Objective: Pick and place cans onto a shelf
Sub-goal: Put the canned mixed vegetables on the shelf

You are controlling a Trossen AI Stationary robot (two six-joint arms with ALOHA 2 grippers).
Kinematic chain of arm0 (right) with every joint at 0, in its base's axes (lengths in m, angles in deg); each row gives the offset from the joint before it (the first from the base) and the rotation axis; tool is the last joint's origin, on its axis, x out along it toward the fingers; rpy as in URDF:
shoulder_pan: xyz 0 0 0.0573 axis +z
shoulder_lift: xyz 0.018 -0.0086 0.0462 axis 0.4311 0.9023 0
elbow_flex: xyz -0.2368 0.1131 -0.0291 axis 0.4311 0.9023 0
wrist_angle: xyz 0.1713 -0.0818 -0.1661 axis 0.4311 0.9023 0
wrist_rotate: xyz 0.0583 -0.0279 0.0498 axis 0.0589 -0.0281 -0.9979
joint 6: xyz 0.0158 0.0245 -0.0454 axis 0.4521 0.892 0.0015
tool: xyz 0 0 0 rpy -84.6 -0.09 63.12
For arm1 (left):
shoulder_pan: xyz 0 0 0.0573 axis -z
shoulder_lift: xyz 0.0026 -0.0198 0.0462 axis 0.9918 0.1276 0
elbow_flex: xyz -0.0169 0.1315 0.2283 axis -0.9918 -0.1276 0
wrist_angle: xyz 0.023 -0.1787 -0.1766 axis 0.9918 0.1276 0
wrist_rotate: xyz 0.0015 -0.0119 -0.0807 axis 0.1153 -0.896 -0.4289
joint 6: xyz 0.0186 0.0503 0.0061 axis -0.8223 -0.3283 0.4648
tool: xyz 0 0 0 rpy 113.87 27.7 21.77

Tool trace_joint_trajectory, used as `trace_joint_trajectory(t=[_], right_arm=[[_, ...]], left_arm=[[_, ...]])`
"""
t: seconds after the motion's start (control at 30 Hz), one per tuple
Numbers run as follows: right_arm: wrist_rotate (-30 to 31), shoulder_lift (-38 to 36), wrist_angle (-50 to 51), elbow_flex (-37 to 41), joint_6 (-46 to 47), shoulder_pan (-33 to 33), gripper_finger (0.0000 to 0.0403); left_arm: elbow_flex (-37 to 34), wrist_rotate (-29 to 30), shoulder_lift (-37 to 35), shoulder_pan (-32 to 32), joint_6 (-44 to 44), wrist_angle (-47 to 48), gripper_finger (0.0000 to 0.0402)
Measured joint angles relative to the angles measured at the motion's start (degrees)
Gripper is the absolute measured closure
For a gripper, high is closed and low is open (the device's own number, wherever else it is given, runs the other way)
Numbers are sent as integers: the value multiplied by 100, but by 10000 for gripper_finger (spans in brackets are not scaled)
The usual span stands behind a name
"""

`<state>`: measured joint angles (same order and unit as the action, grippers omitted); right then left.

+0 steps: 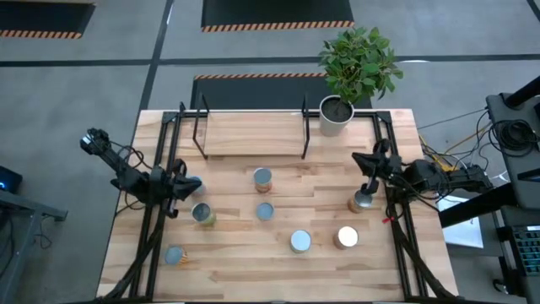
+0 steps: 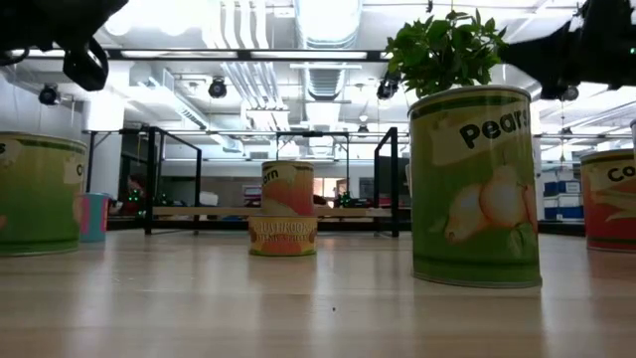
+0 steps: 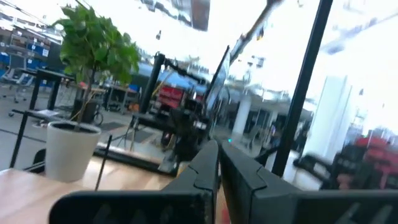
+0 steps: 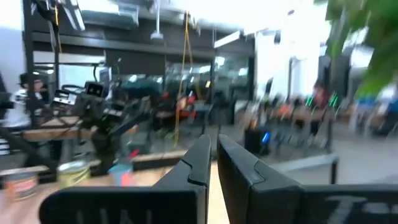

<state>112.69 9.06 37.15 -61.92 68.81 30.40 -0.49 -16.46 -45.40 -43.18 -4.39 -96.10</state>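
Several cans stand upright on their bases on the wooden table: one (image 1: pixel 262 176) near the shelf, one (image 1: pixel 264 211) mid-table, three at the left, and others (image 1: pixel 300 241) (image 1: pixel 347 237) (image 1: pixel 363 199) at the right. The shelf (image 1: pixel 253 135), black rods around a pale board, stands at the far middle with nothing on it. My left gripper (image 1: pixel 187 187) (image 3: pixel 219 149) is shut at the table's left side, raised and touching nothing. My right gripper (image 1: pixel 366 160) (image 4: pixel 213 142) is shut at the right side, above the can there, also holding nothing.
A white plant pot (image 1: pixel 336 114) with a leafy plant stands at the far right, beside the shelf. Black frame rods (image 1: pixel 160 169) (image 1: pixel 392 169) run along both table sides. In the low view a pears can (image 2: pixel 475 189) stands close, and a corn can (image 2: pixel 283 209) farther back.
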Motion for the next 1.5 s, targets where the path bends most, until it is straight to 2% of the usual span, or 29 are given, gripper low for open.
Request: trace_joint_trajectory(t=[0.3, 0.47, 0.53, 0.7, 0.83, 1.0, 1.17, 1.23, 1.3, 1.4, 1.5], right_arm=[[4, -4, -847, 0, -1159, -2, 385], [-15, 174, -1929, 0, -1478, -2, 385], [-157, 281, -2042, -49, -1598, -3, 385], [-803, 863, -2045, -482, -1675, -2, 385], [-851, 1492, -2036, -860, -1883, -2, 385], [-851, 2106, -2025, -1253, -2030, -2, 385], [-850, 2408, -2034, -1517, -2009, -2, 385], [-848, 2458, -2028, -1556, -2012, -2, 385], [-846, 2474, -2002, -1567, -2056, -2, 385], [-844, 2472, -1994, -1580, -2157, -2, 385], [-840, 2472, -1990, -1580, -2231, -2, 385]], left_arm=[[0, -6, 458, 0, 20, -525, 402], [0, -9, 1028, 0, -212, -1660, 402], [0, -8, 1249, 0, -398, -2096, 402], [-2, -12, 1749, 0, -716, -2914, 402], [3, -11, 2105, 0, -711, -3345, 402], [413, -6, 2550, -2, -902, -3298, 402], [1001, 21, 3098, -4, -1235, -3004, 402], [1254, 272, 3290, -4, -1231, -2885, 402], [1527, 768, 3435, -4, -1245, -2813, 402], [1970, 1959, 3527, -4, -1509, -2530, 402], [2375, 3068, 3559, 0, -1444, -1700, 402]])
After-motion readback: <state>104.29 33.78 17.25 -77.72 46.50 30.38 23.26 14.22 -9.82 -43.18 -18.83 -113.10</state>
